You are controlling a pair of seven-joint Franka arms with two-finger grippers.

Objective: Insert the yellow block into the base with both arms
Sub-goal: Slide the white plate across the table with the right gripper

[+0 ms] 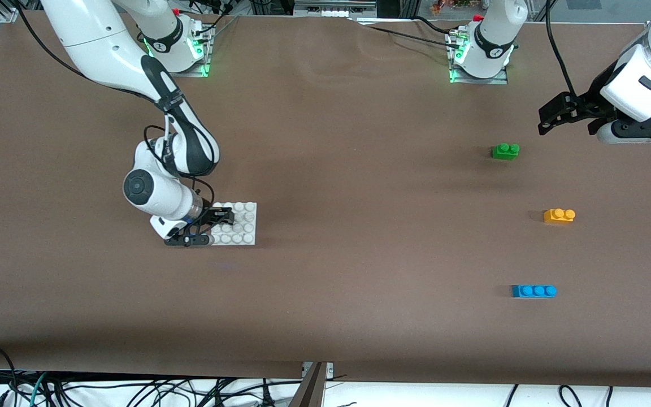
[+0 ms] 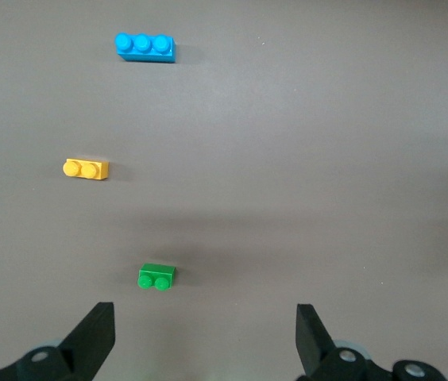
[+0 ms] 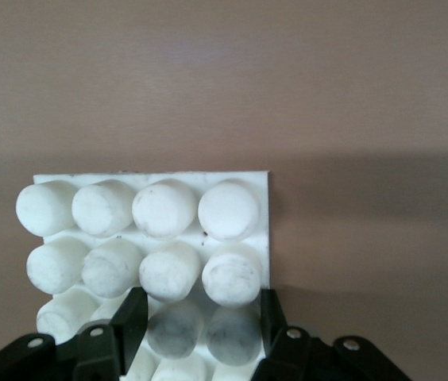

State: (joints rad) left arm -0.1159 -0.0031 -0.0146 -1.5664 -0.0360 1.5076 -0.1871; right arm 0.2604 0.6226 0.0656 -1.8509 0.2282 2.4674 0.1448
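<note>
The yellow block (image 1: 559,215) lies on the table toward the left arm's end, between a green brick (image 1: 505,151) and a blue brick (image 1: 533,291). The white base (image 1: 248,239) lies flat toward the right arm's end. My right gripper (image 1: 218,222) is down on the base's edge. In the right wrist view its fingers (image 3: 133,317) close around two stud columns of the base (image 3: 262,184). My left gripper (image 1: 546,121) hangs open and empty in the air near the green brick. The left wrist view shows it (image 2: 204,329) short of the yellow block (image 2: 86,169).
The green two-stud brick (image 2: 156,277) is closest to my left gripper. The blue three-stud brick (image 2: 144,46) lies nearest the front camera. Cables hang below the table's front edge (image 1: 314,367).
</note>
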